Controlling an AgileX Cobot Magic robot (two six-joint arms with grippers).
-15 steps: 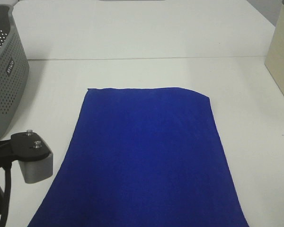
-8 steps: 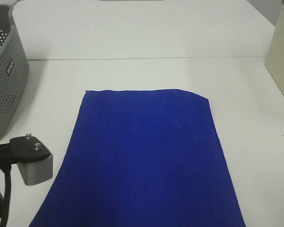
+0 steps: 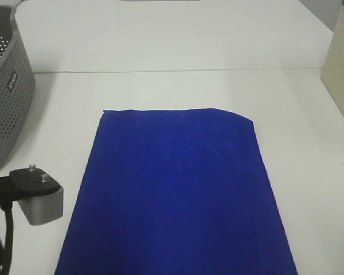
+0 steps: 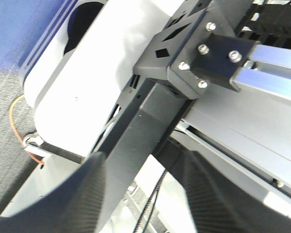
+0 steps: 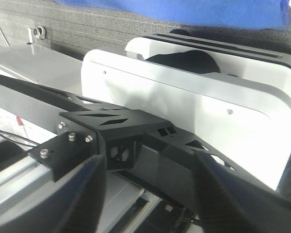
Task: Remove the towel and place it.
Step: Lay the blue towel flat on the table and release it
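From the high camera, the towel (image 3: pixel 172 195) lies spread flat on the white table (image 3: pixel 160 46). It fills the middle and lower part of the frame, and its near edge runs off the bottom. Its far right corner is slightly rounded. A grey basket (image 3: pixel 6 97) with holes stands at the upper left, well apart from the towel. A pale board (image 3: pixel 339 74) shows at the right edge. Part of the left arm (image 3: pixel 39 195), a black plate over a grey block, sits at the lower left, just beside the towel's left edge and not touching it.

In the left wrist view, the left claw (image 4: pixel 150 204) is released. Its two dark fingers (image 4: pixel 82 194) stand wide apart along the bottom with nothing between them. Behind them are a black bracket (image 4: pixel 184 53) bolted to a metal rail (image 4: pixel 276 63), a white panel (image 4: pixel 87 87), grey carpet (image 4: pixel 5 126) and an orange cable (image 4: pixel 10 119). Blue cloth shows in the upper left corner.

In the right wrist view, the right claw (image 5: pixel 155 204) is also released, its fingers (image 5: pixel 72 204) spread at the bottom corners and holding nothing. A black mount (image 5: pixel 102 131) and white plates (image 5: pixel 184 102) lie beyond. The towel's blue edge runs along the top, above the carpet.
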